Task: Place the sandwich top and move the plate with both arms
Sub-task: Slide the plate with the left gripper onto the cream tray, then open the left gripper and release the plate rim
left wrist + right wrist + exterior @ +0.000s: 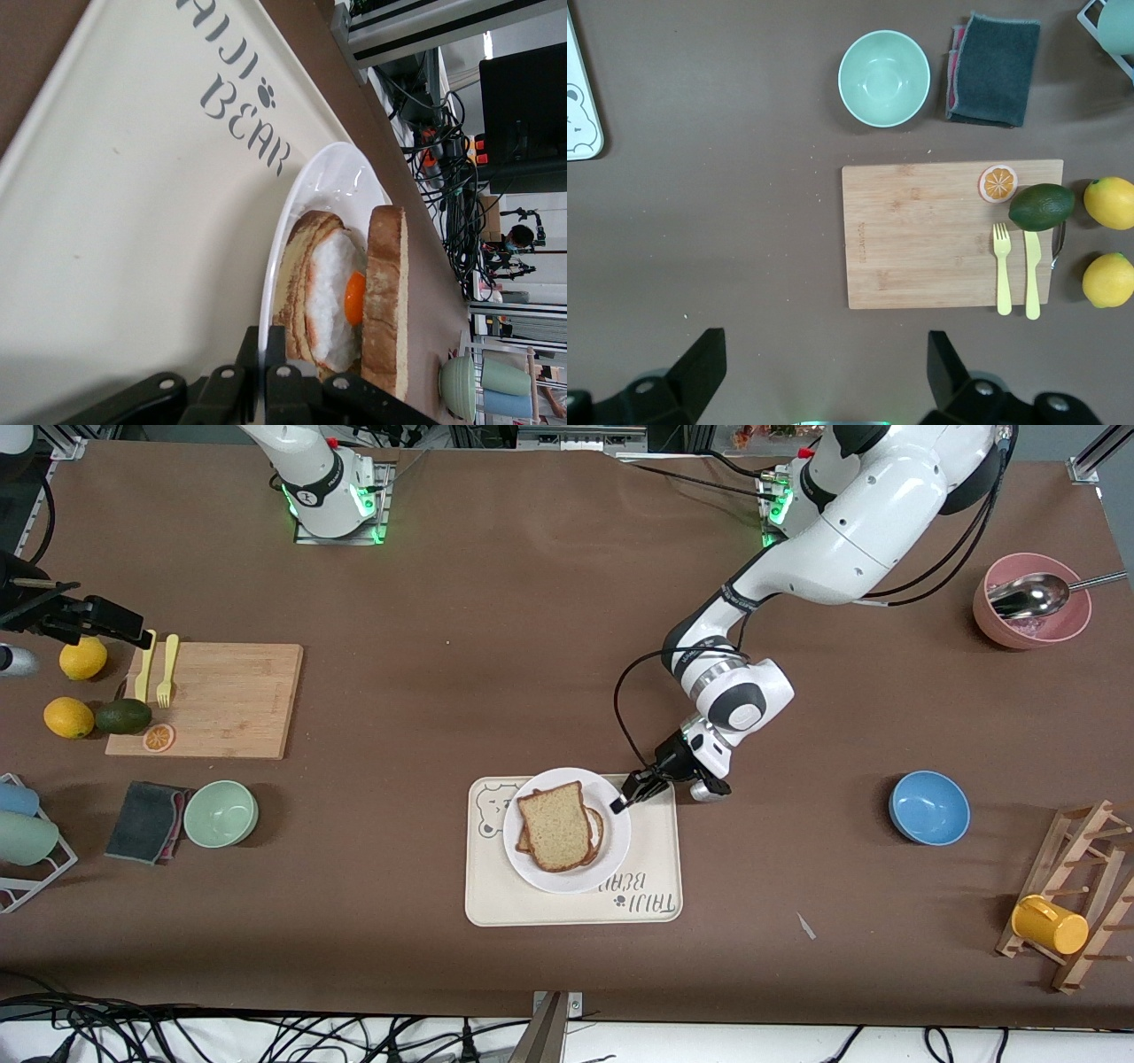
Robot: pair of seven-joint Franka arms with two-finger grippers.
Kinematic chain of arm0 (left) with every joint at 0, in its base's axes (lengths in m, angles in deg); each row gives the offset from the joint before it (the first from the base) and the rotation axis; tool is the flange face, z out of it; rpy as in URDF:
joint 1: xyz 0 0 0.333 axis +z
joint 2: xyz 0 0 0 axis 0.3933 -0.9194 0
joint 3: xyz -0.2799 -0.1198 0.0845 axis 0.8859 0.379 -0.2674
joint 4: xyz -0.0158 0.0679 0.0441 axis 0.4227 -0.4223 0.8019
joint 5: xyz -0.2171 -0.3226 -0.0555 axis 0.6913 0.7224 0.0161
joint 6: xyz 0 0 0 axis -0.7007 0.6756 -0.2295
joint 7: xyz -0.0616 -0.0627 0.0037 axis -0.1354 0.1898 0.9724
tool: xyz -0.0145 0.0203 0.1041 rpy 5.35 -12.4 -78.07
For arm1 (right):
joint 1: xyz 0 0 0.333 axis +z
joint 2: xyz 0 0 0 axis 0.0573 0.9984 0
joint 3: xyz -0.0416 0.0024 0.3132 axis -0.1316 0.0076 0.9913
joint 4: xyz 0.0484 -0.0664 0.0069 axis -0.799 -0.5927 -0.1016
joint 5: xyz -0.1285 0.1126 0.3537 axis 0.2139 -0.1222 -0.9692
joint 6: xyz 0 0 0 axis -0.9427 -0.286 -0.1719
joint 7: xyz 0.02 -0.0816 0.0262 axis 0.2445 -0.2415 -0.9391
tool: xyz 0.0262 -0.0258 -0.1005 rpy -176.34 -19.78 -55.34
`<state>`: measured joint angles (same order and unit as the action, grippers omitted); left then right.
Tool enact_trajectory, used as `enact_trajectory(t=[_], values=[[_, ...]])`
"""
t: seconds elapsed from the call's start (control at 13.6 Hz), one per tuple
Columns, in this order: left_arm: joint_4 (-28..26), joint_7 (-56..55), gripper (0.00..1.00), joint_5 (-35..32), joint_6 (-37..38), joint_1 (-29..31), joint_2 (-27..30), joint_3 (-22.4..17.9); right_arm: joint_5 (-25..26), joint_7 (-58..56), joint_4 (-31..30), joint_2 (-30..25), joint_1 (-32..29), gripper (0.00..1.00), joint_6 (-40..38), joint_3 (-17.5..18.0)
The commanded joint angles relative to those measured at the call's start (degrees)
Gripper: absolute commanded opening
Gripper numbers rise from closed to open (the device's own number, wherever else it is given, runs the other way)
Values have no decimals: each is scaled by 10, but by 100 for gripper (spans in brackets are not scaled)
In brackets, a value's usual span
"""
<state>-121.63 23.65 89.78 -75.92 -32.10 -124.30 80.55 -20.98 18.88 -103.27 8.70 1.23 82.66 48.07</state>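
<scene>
The sandwich top (556, 825), a pale speckled bread slice, lies on the stack on the white plate (551, 880). The plate sits on the cream bear tray (651, 886). In the left wrist view the sandwich top (388, 292) covers a fried egg (335, 305) and a darker toast slice (297, 283). My left gripper (620, 804) is shut on the plate's rim (292, 204), at the edge toward the left arm's end, one finger above the rim and one below. My right gripper (824, 354) hangs open and empty, high over bare table beside the cutting board (950, 235).
A blue bowl (928, 806), a pink bowl with a spoon (1030, 600) and a wooden rack with a yellow mug (1050, 924) stand toward the left arm's end. A green bowl (221, 813), a grey cloth (146, 821), lemons and an avocado (122, 716) lie near the cutting board (213, 700).
</scene>
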Motion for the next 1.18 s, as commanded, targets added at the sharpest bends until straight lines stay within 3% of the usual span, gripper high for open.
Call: enact_trajectory(t=[0.0,0.15,0.44,0.81,1.1], values=[[21,9,19,-1,-5,-6,-7,-5,-9,-3,3,-1,-4,100,-6,2],[22,7,31,-5,-5,-1,-6,-5,-9,-3,3,-1,-5,100,-5,2],[30,5,66,-7,-7,13,1,-5,-9,-3,3,0,-5,100,-1,2],[32,-9,100,-6,-43,26,17,-1,-9,-2,3,4,-5,100,3,2],[66,-60,100,-7,-89,27,23,-2,-9,-3,3,3,-4,100,-2,2]])
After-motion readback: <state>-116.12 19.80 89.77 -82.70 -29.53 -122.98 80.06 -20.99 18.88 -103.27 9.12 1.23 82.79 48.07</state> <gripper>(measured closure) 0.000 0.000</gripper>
